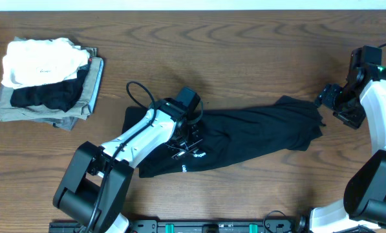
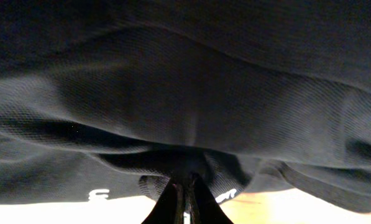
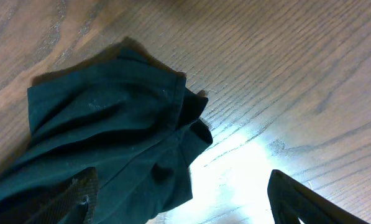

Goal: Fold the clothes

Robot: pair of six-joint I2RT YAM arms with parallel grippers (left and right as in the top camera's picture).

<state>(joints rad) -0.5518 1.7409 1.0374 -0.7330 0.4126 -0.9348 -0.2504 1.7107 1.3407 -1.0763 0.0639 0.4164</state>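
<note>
Across the middle of the table point(image 1: 244, 52), seen from overhead, the black T-shirt point(image 1: 257, 133) lies as a long bunched band running left to right, not yet spread flat. The left gripper point(image 1: 187, 139) is down on its left part, beside the small white print. The right gripper point(image 1: 328, 102) hangs just off the shirt's right end. At the far left, well apart, sits a pile of folded clothes point(image 1: 47, 81), white on top of black and grey. It is not in the way, and nothing else lies near the shirt.

In the left wrist view, the fingers point(image 2: 176, 202) are pressed together with a pucker of black cloth gathered at their tips, so they look clamped on a fold of the shirt. How many layers are caught cannot be told. If only one thin layer is held, a lift could let it slip out. If several are caught, the shirt may rise as a lump and refuse to open.

In the right wrist view, the fingers point(image 3: 79, 193) stand wide apart and hold nothing. The shirt's crumpled right end lies well below the left one, with bare wood under the other. The hem there is folded over on itself. A careless close could take the wrong edge or miss the cloth and scrape the wood. Pulling against the left hold would then twist the band further.
</note>
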